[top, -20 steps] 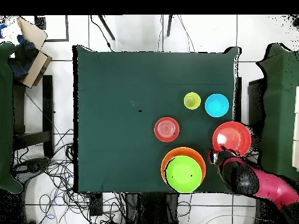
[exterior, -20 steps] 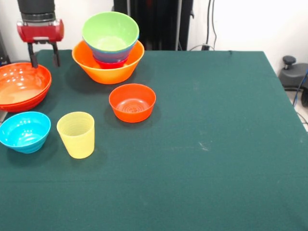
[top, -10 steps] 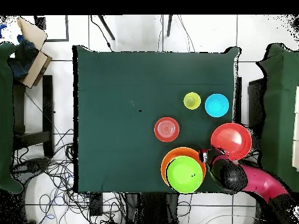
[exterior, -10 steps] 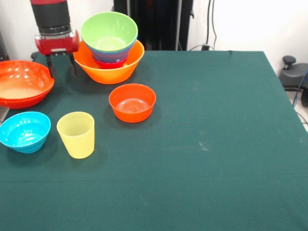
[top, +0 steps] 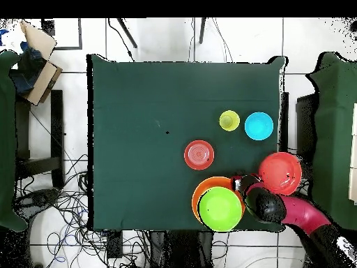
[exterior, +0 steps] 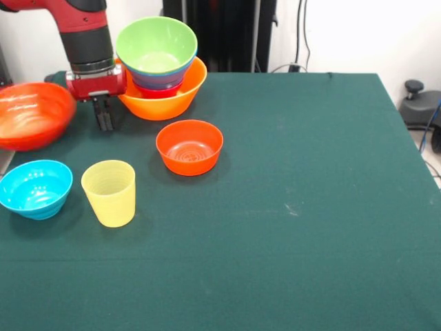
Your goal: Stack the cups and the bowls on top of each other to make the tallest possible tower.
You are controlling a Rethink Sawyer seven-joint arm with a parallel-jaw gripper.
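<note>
We see the green table (exterior: 310,227) with the gripper (exterior: 104,123) hanging low over it, its two dark fingers drawn close together, clenched on nothing we can make out. The tower (exterior: 160,72) stands just beside the gripper on the picture's right, a lime green bowl (exterior: 157,43) topping blue and red layers inside the wide light-orange bowl (exterior: 165,100). The front view alone shows those layers; from overhead we see only lime green ringed by orange (top: 218,204). The big red-orange bowl (exterior: 31,114) sits on the gripper's other side, at the table's edge; the overhead view shows it overlapping that edge (top: 280,172). In front of the gripper lie the small orange bowl (exterior: 189,146), the cyan bowl (exterior: 34,187) and the pale-yellow cup (exterior: 109,192), upright.
</note>
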